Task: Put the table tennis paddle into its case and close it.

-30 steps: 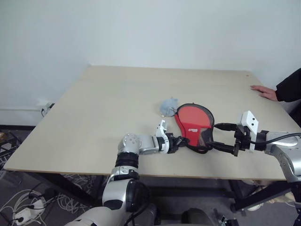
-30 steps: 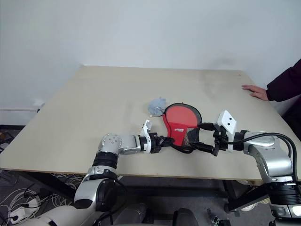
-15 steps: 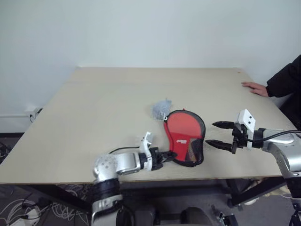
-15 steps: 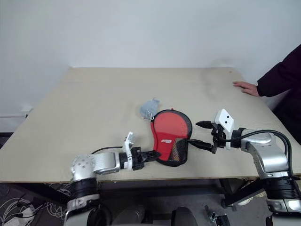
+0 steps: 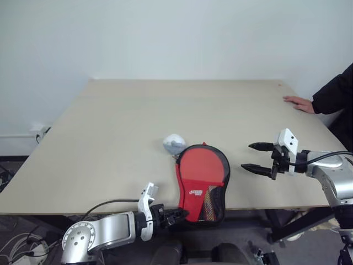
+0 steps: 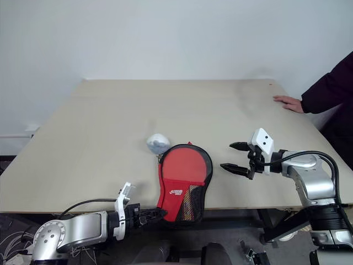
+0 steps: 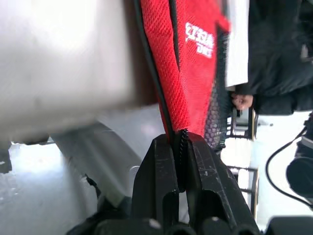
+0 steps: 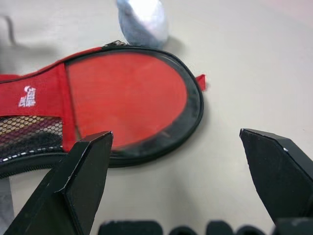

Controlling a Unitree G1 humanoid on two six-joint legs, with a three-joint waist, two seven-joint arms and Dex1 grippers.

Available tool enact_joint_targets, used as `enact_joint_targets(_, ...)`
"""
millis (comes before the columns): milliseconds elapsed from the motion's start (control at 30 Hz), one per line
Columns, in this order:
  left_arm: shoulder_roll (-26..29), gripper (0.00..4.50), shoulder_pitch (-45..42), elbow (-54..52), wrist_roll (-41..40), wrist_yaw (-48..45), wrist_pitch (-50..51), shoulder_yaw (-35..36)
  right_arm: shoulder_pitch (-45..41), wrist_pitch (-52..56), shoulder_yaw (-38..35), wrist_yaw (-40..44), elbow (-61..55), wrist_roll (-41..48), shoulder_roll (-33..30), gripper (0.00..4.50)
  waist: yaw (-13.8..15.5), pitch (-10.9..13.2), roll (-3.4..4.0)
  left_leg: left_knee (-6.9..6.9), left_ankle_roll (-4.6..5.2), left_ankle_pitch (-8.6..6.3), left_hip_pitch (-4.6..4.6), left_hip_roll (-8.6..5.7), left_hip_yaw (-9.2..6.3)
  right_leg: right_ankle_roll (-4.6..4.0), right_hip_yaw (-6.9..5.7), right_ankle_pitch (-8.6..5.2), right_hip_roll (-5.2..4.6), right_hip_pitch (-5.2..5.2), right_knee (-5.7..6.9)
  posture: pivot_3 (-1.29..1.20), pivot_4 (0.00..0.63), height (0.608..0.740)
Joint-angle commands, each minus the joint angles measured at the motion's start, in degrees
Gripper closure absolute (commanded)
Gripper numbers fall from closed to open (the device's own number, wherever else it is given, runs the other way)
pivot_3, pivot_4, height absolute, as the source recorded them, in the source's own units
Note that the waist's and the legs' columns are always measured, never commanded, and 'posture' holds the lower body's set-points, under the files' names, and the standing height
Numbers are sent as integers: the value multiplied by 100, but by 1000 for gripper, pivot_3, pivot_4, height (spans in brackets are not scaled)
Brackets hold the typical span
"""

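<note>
The case [image 5: 201, 182] lies at the table's near edge, red side up, its narrow mesh end hanging over the edge. A round red face, which I take for the table tennis paddle [image 8: 127, 98], shows through the case's clear panel; the handle is hidden. My left gripper [image 5: 179, 214] is shut on the zipped edge at the case's narrow end [image 7: 181, 63], just off the table. My right gripper [image 5: 246, 157] hovers open to the right of the case, apart from it, with nothing between its fingers.
A small grey-white ball [image 5: 174, 143] rests against the case's far rim. A person's hand [image 5: 298, 102] lies on the table's [image 5: 110, 121] far right edge, with a dark sleeve behind it. Cables lie on the floor at the left.
My left gripper has drawn back toward me and to the left, dragging the case to the near edge. The ball has come along with it. The case has left my right gripper's fingers, which stayed put.
</note>
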Motion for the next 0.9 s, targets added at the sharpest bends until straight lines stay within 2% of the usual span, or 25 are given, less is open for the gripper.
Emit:
enact_joint_targets(33, 520, 4475, 134, -436, -167, -349, -444, -284, -211, -101, -19, 29, 39, -41, 34, 0, 0, 0, 7, 0, 0, 0, 0, 0, 0, -4, 0, 2, 1, 0, 0, 0, 0, 721)
enact_joint_targets(333, 1789, 4475, 193, -380, -167, -1296, -677, -622, -301, -51, 19, 101, 19, -23, 64, 0, -2, 3, 37, -16, -9, 5, 0, 2, 1, -11, -2, 7, 14, -20, 5, 0, 0, 721)
enact_joint_targets(633, 2071, 4475, -276, -4, -167, -1418, -735, -894, -367, 10, 27, 81, -25, -22, 95, 0, 3, 4, 39, -23, -19, 12, -3, 0, 1, -10, -4, 7, 11, -23, 5, 0, 0, 721)
enact_joint_targets(667, 2110, 3932, -298, 14, -167, -1465, -715, -894, -379, 17, 26, 81, -25, -21, 95, 0, 2, 4, 39, -23, -19, 12, -3, 0, 2, -10, -4, 7, 10, -23, 5, 0, 0, 721)
enact_joint_targets(733, 2306, 3533, -295, 37, -167, -1709, -609, -787, -397, 33, 17, 81, -30, -14, 92, 0, 2, 4, 39, -23, -19, 12, -3, 0, 1, -9, -4, 6, 11, -24, 6, 0, 0, 721)
enact_joint_targets(900, 3043, 2148, -297, 295, -70, -2253, -403, -356, -402, 57, 8, 95, -40, -1, 81, 0, 0, 5, 40, -36, -24, 15, -4, 0, 2, 4, -4, -2, 11, -33, 8, 0, 0, 721)
